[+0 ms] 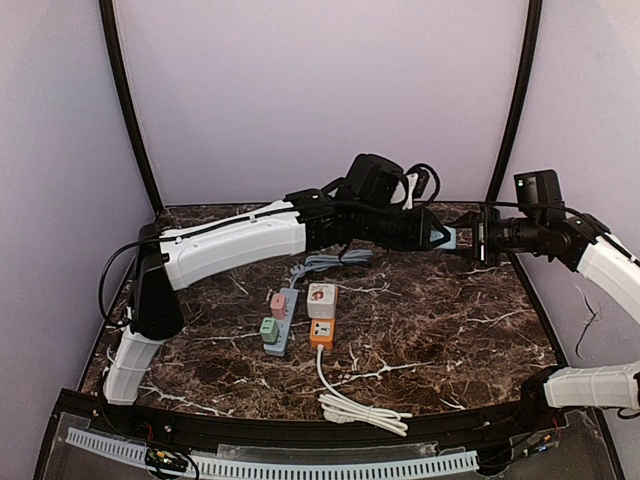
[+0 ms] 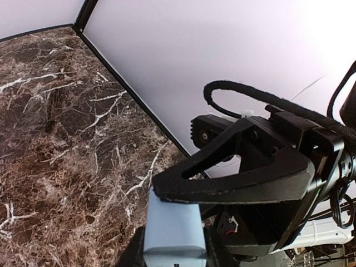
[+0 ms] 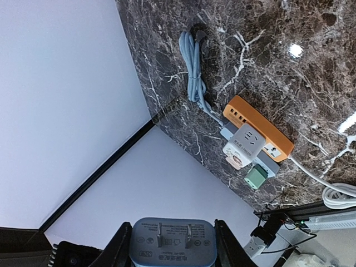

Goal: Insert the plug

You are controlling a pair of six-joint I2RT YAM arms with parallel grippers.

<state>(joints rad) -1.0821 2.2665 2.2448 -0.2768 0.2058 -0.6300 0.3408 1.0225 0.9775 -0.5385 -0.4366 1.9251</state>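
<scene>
Aloft, plug (image 1: 452,238); marble table (image 1: 450,330); lilac walls (image 1: 320,90)

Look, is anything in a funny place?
Yes. The blue plug hangs high in the air between the left gripper and right gripper, far from the power strips down on the table.

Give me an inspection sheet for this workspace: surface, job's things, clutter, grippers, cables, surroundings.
Surface: dark brown marbled tabletop.
Job's things: light blue two-prong plug block, held mid-air; grey-blue power strip carrying pink plug and green plug; orange power strip with white cube adapter.
Clutter: nothing seen.
Grippers: right gripper shut on the plug block; left gripper at the block, grip unclear.
Cables: bundled grey-blue cord; coiled white cord.
Surroundings: pale lilac walls, black corner poles.
</scene>
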